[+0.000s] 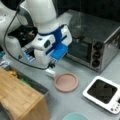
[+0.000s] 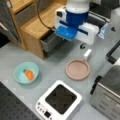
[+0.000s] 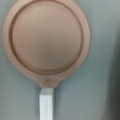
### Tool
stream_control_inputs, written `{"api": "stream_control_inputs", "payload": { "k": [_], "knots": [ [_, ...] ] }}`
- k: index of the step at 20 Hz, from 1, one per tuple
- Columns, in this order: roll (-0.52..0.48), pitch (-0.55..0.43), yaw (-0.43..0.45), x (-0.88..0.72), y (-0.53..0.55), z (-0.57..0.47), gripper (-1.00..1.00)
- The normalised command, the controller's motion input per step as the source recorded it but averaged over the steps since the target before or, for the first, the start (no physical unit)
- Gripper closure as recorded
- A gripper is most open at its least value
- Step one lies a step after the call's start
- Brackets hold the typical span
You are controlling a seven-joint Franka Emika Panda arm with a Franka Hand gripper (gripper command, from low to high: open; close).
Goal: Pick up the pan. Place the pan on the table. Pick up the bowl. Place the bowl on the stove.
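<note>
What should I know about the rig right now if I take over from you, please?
Tool: above the pan's white handle, holding nothing; fingers do not show in the wrist view.
Pan: flat on the grey table, stove bare.
Bowl: on the table at a front view's left, orange food piece inside, untouched.
Done: pan sits on the table.
Left: bowl onto the stove.

The flat matte grey counter (image 2: 50, 60) is carrying a shallow round dusty-pink pan (image 2: 77, 69), a light teal bowl (image 2: 26, 72), a white square stove with a black top (image 2: 59, 101), and a steel toaster oven (image 1: 96, 45) at a front view's right.
</note>
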Motion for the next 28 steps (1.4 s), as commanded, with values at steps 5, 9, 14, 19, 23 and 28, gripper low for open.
{"api": "stream_control_inputs", "payload": {
  "k": [5,9,14,19,23,28],
  "knots": [
    [0.155,0.334,-0.061,0.57,-0.19,0.36,-1.0],
    [0.17,0.311,-0.04,0.53,-0.24,0.25,-1.0],
    [0.171,0.295,-0.004,0.49,-0.31,0.21,-1.0],
    [0.173,0.272,0.035,0.52,-0.35,0.17,-1.0],
    [0.178,0.269,0.046,0.6,-0.37,0.16,-1.0],
    [0.22,0.285,0.069,0.61,-0.23,0.2,-1.0]
  ]
}}
